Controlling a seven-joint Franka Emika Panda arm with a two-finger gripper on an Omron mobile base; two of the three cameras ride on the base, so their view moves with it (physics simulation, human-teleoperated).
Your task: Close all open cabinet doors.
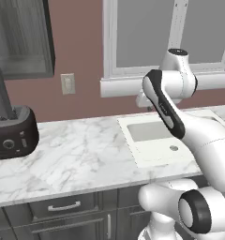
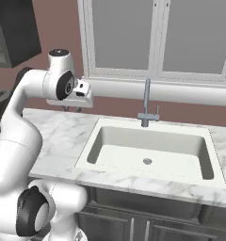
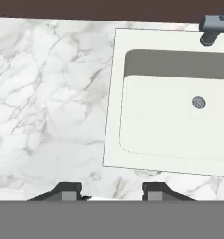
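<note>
A dark upper cabinet [image 1: 23, 42] hangs at the top left, also seen as the upper cabinet [image 2: 18, 28]. A dark slanted door panel [image 1: 1, 89] stands out from it over the counter at the left edge, swung open. Below the counter, lower cabinet doors [image 1: 93, 228] with vertical silver handles sit flush, as do the lower doors [image 2: 138, 230] under the sink. My gripper [image 2: 72, 109] hangs over the counter left of the sink, pointing down. In the hand view my gripper [image 3: 111, 190] is open, with nothing between its fingers.
A white sink [image 2: 100, 141] with a grey faucet [image 2: 147, 106] is set in the marble counter [image 1: 81, 154]. A black toaster [image 1: 11, 133] stands at the left. A drawer front [image 1: 63, 206] lies under the counter edge. A window [image 2: 157, 35] is behind the sink.
</note>
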